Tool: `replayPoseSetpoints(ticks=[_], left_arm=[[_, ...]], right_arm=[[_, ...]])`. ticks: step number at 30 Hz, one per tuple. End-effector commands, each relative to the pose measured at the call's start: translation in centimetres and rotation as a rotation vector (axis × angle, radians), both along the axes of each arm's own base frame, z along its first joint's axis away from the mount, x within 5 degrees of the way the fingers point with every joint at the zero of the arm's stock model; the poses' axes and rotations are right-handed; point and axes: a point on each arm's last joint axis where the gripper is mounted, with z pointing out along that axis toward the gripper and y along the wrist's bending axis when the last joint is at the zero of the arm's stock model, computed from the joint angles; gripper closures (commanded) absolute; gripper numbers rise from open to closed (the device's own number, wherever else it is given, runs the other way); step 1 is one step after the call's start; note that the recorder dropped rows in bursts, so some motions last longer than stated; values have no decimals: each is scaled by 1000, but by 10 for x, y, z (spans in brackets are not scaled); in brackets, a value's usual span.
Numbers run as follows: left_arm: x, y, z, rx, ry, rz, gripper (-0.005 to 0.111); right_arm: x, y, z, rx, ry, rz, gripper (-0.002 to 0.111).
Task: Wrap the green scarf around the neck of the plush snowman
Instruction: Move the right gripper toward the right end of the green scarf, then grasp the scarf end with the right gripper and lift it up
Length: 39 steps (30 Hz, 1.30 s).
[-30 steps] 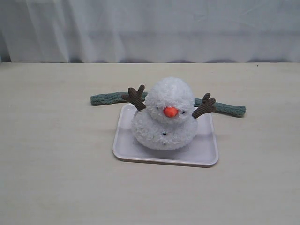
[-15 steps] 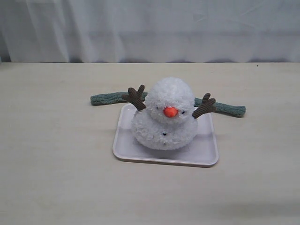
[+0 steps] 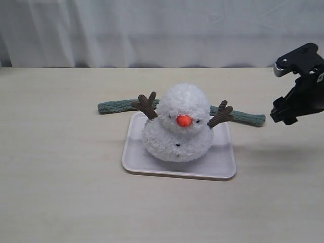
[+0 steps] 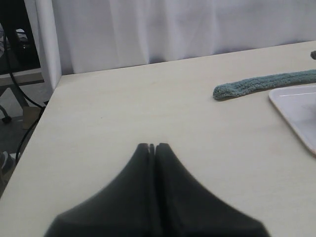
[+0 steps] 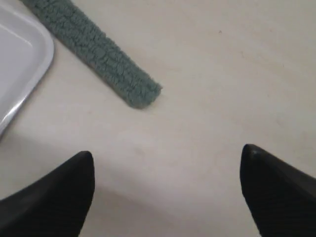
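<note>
The long, fuzzy strip of grey-green knit scarf [image 3: 117,106] lies flat on the pale wooden table [image 3: 61,177]. It is stretched straight behind the fluffy white two-ball plush snowman [image 3: 178,132], and one end shows past each of the snowman's brown ribbed arms. The snowman sits upright on a flat white tray with rounded corners [image 3: 223,166], its orange nose facing the exterior camera. The crease of the snowman's neck [image 3: 161,125] is bare, with no fabric in it. Whether the scarf touches the toy's back is hidden.

The black right gripper [image 3: 281,91] hovers above the table near the scarf's right-hand end. Its jaws are spread wide and hold nothing. In its wrist view, that scarf end lies on the table ahead of the two fingers, apart from them.

The black left gripper [image 4: 152,146] is outside the exterior view. Its wrist view shows the fingers pressed together and empty over bare table, well apart from the scarf's other end.

The task seems barely begun, with only the approach to one end under way. Still to do: grasp the scarf, bring its ends round to the front, and settle them in the neck crease.
</note>
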Motion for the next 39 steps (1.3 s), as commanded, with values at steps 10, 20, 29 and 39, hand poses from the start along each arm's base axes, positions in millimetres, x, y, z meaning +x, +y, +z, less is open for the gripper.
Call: replayPoseSetpoints(ticks=[10,20,29,39], left_arm=[[0,0,1,-6,-12,-7,107],[0,0,1,-6,-14,-7,107],[0,0,1,-6,-14,-7,107],[0,0,1,-6,-14,-7,107]], right_arm=[[67,2,-81,-205,-129,316,33],[71,3,-114,-218,-115,356,33],[71,3,-118,-247,-106,402,33],[65,2,-129,-252,-17,421,104]])
